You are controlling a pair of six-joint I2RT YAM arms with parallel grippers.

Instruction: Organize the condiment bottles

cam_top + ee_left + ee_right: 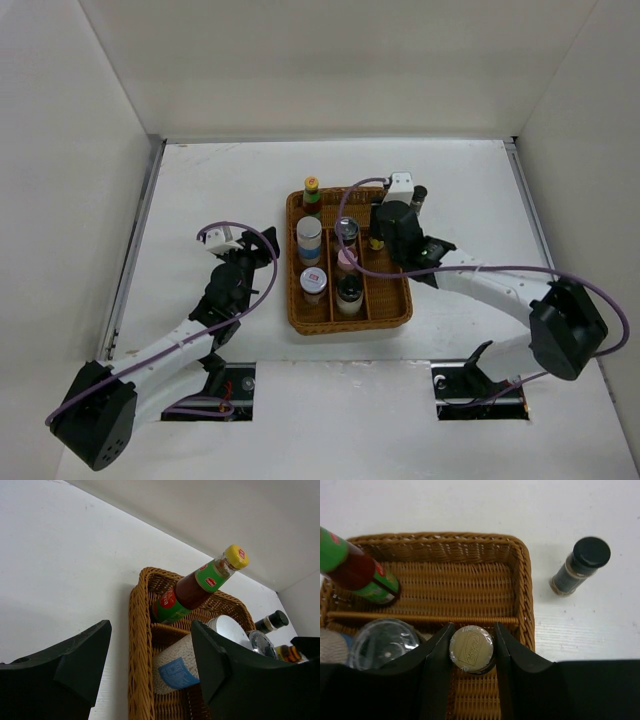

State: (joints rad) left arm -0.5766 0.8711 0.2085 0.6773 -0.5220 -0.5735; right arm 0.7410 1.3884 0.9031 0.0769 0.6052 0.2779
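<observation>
**Right wrist: right gripper [472,628] clamped on the gold-capped bottle [471,649]**

On this camera I see my two fingers pressed against either side of the gold lid. The bottle stands inside the wicker tray [524,595], on its right-hand side, just nearer to me than a cross divider. A clear-lidded jar [382,640] sits just beside my left finger. The red-green bottle [357,577] is in the far-left compartment. One black-capped bottle [580,565] stands upright on the table [580,510], outside the tray's right wall and near its far corner.

From the top camera, the right arm reaches over the tray's right column. The left column holds the red-green bottle, a white bottle [309,240] with a blue band, and a jar with a red-and-white lid [314,282].

My left gripper [262,255] is just left of the tray, pointing at it. Its jaws are apart with nothing between them. Past its fingers [75,665] I see the tray's far-left corner and the yellow cap of the red-green bottle.
</observation>
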